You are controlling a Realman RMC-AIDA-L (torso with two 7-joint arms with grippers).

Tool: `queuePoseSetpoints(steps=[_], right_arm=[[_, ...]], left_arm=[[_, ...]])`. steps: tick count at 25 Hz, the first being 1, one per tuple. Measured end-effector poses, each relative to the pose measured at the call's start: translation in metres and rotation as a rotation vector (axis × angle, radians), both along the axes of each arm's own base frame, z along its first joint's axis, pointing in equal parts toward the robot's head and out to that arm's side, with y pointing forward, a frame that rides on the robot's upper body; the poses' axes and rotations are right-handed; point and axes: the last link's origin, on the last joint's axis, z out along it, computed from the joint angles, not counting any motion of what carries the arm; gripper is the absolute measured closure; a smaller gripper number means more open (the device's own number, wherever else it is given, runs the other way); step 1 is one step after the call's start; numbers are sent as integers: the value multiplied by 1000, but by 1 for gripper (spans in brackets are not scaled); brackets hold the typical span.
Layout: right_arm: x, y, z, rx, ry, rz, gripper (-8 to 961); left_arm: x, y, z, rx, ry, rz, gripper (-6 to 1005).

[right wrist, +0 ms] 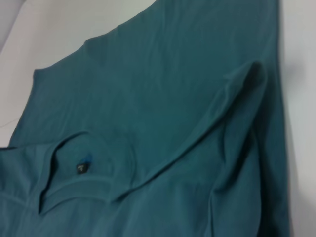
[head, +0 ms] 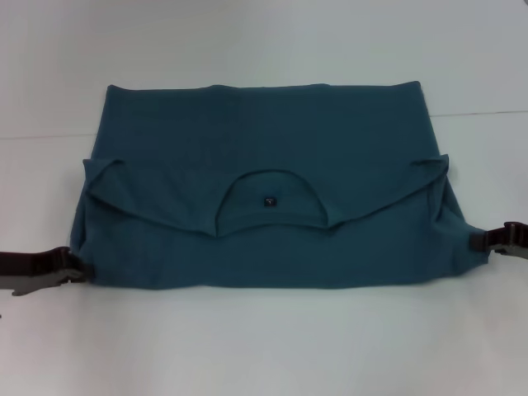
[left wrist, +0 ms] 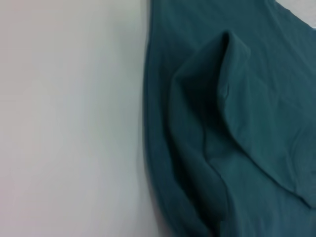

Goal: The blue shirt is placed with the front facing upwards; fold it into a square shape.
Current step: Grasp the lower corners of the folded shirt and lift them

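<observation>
The blue shirt lies flat across the middle of the white table, plain teal side up. Its upper part is doubled over toward me, so the neck opening and small dark label show near the centre. The sleeve corners stick out at both sides. My left gripper is just above the table at the shirt's near left corner. At the near right edge of the shirt sits my right gripper. The left wrist view shows the left sleeve fold. In the right wrist view the collar label and right sleeve fold appear.
The white table runs all around the shirt, with bare surface in front of it and behind it. A faint seam line crosses the tabletop under the far part of the shirt.
</observation>
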Motion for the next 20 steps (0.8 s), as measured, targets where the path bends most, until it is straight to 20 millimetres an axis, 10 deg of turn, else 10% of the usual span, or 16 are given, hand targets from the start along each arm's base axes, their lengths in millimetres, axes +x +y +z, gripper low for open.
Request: queuePoseSetpoints(steps=[20], right_arm=[[6,-39,-5,-48,6,50,898]], left_arm=[[-8,-42,4,3,-97,-35,923]])
